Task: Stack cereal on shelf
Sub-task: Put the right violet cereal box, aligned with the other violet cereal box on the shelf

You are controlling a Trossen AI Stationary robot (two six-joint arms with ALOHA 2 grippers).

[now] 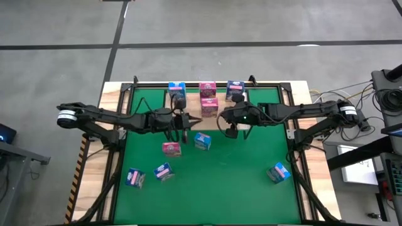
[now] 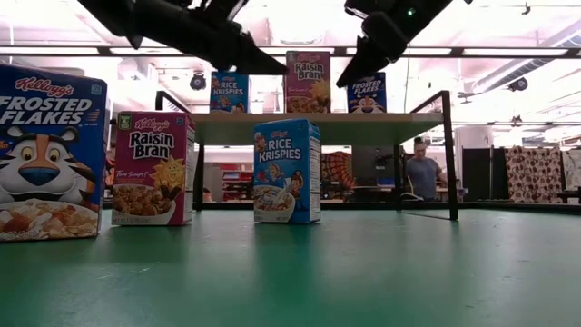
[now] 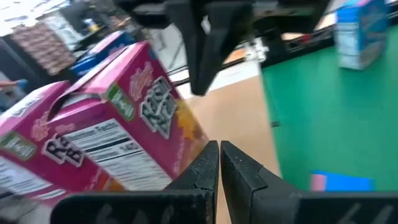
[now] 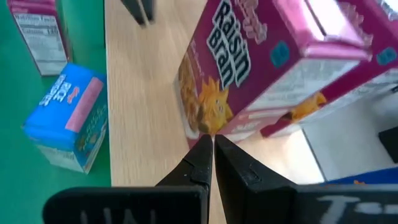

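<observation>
The shelf point(image 1: 264, 94) lies along the green mat's far side. On it stand a light blue cereal box point(image 1: 177, 88), a dark blue one point(image 1: 235, 88) and two pink ones, the rear point(image 1: 207, 88) and the front point(image 1: 210, 106). My left gripper point(image 1: 188, 119) and my right gripper point(image 1: 221, 117) are both shut and hang above the shelf's front edge, one on each side of the front pink box point(image 2: 309, 82). In the wrist views each pair of shut tips, left point(image 3: 219, 152) and right point(image 4: 208, 144), points at a lower corner of that box. My left gripper's shut tips come slanting down from the table's left at the front pink box's lower corner point(image 3: 200, 142); whether they touch it I cannot tell. My right gripper's shut tips come slanting down from the right at the box's lower corner point(image 4: 202, 127); whether they touch it I cannot tell. The box stands on the shelf.
Several cereal boxes lie loose on the green mat: a pink one point(image 1: 171, 148), a light blue one point(image 1: 202, 140), two at the near left point(image 1: 134, 178) point(image 1: 163, 171) and one at the near right point(image 1: 278, 172). Black frame posts point(image 2: 448, 154) stand at the shelf's ends. A person point(image 2: 422, 173) is far behind.
</observation>
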